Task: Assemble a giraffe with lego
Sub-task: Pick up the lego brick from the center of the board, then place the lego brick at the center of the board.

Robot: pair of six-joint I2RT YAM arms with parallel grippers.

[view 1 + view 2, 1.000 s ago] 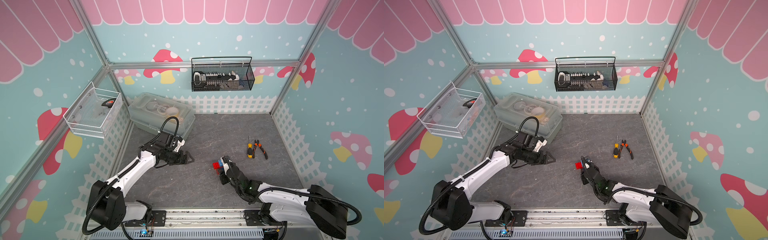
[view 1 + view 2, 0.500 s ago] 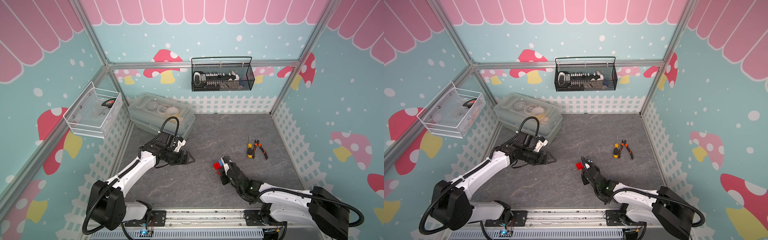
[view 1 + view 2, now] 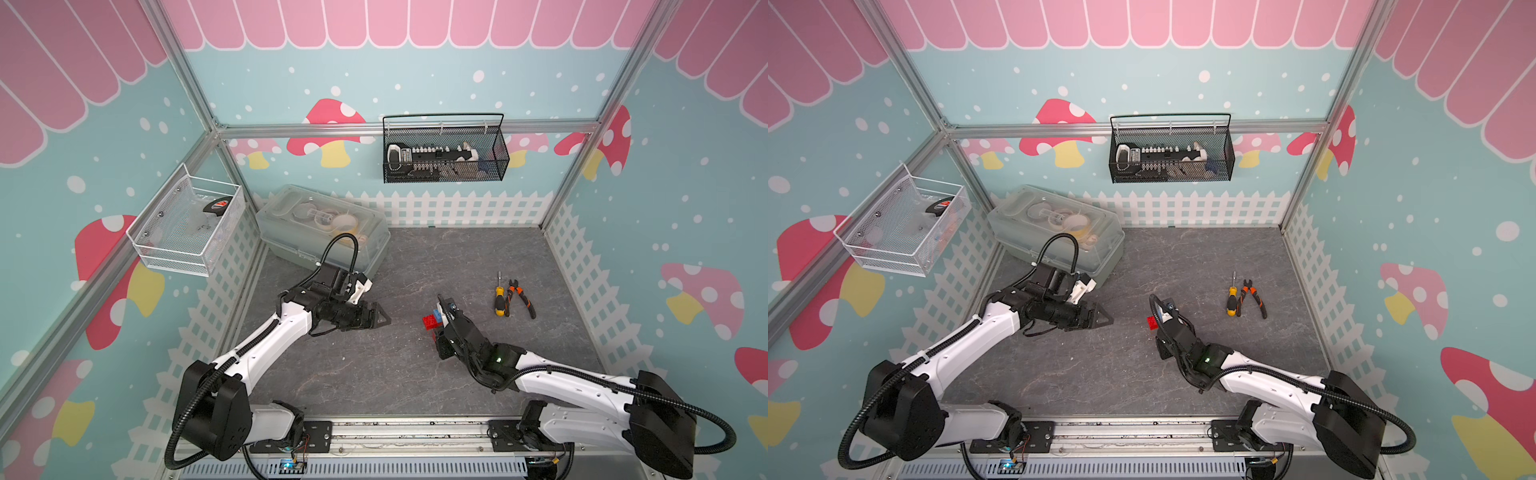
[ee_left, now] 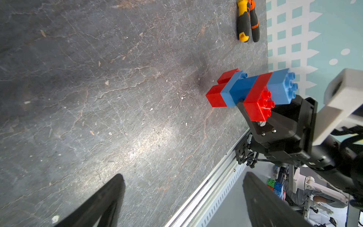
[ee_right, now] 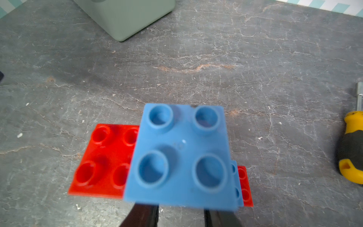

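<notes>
Both giraffe (image 4: 241, 88) legs (image 4: 215, 98): left-wrist view only.

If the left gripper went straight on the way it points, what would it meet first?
Probably the giraffe, held in the right gripper. Height is hard to judge from above, so it might pass over.

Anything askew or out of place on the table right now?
Nothing stands out. The giraffe looks squarely joined in the shut right gripper; the left gripper hangs open, apart from it. A screwdriver and pliers lie loose nearby, clear of the giraffe.
</notes>
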